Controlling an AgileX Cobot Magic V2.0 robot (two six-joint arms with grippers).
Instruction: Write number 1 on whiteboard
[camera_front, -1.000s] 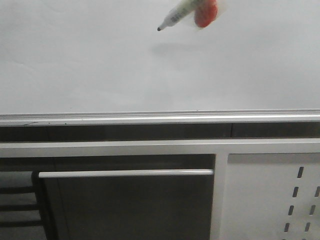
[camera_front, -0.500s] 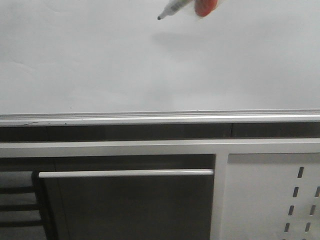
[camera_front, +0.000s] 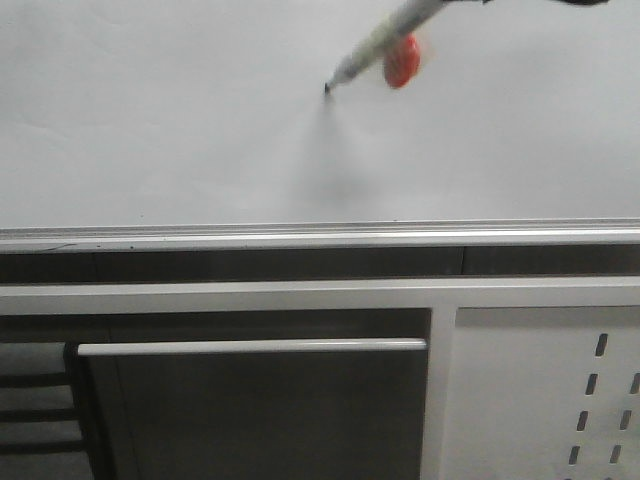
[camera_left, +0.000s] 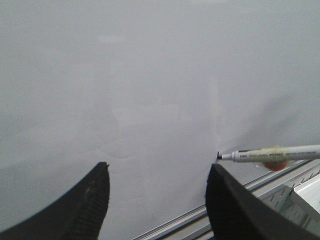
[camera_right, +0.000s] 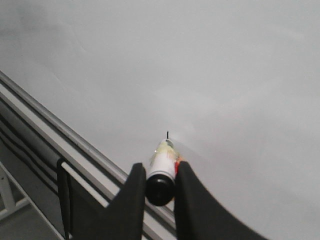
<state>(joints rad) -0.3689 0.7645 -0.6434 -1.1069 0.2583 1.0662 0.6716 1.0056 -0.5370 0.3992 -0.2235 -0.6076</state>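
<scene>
The whiteboard (camera_front: 150, 120) fills the upper half of the front view, pale and glossy. My right gripper (camera_right: 160, 166) is shut on a white marker pen (camera_front: 385, 40) that slants down to the left. The pen's black tip (camera_front: 327, 90) meets its own shadow on the board. A red blob (camera_front: 402, 62) sits beside the pen's barrel. The number 1 is not in view. My left gripper (camera_left: 157, 167) stands open in front of the board with nothing between its fingers; the marker pen (camera_left: 270, 155) lies just past one finger.
A silver rail (camera_front: 300, 236) runs along the board's lower edge. Below it are a white frame beam (camera_front: 200, 297), a white bar handle (camera_front: 250, 347) and, at the lower right, a white panel with slot holes (camera_front: 540, 400).
The marker has come down and in towards the board. Its tip sits lower than half a second ago, and its shadow now joins the tip.
</scene>
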